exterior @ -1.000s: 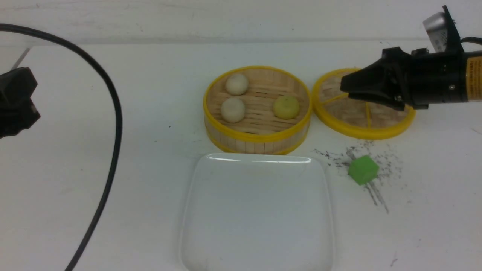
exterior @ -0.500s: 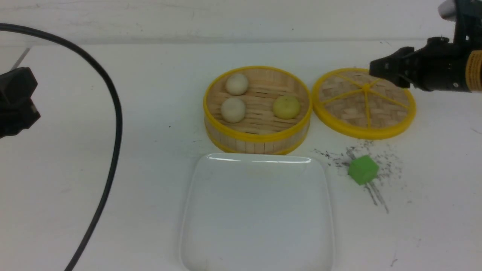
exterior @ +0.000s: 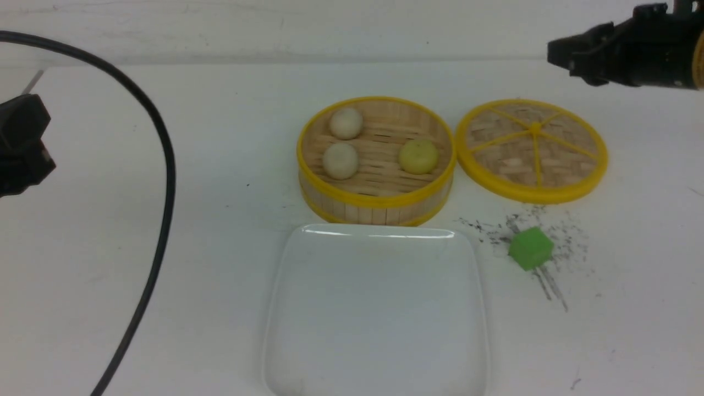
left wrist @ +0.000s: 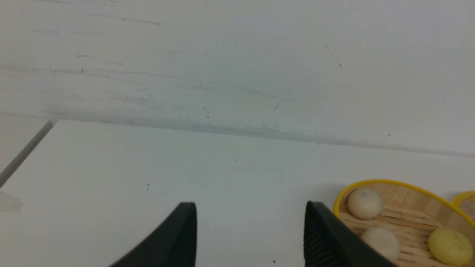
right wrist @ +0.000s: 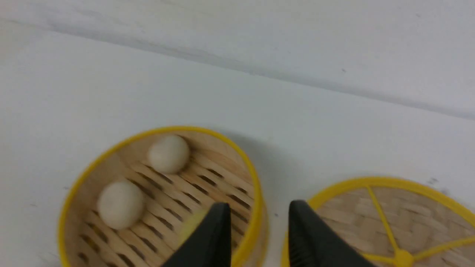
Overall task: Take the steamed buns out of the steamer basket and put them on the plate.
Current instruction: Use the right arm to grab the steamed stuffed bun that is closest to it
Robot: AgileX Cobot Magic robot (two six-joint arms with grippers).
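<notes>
Change starts small at the left: the left gripper, at nine o'clock in the front view, has shifted only a shade. Its wrist view shows the jaws spread wide with nothing between them. The steamer basket has not moved, and all three buns remain inside. One off-white bun sits at eleven o'clock on the slatted floor, a second off-white bun at eight o'clock, and the yellow bun at three o'clock. The plate, just beside the basket at its six o'clock, is bare. The big change is on the right. The right gripper, which hung over the lid a second ago, has risen and drawn back to the lid's one o'clock. The whole spoked disc now shows, lying flat at the basket's three o'clock. That gripper's jaws stand partly apart and grip nothing. I judge the uncovering finished and no bun transfer begun.

Most of the left gripper is cut off by the front view's edge, and a black cable loops past it and runs out of frame. In the left wrist view one jaw covers part of the basket's rim. The right arm is clipped at the top corner. The right wrist view is blurred, and the yellow bun there is probably the pale smear behind a jaw. A green cube sits at the lid's six o'clock.
</notes>
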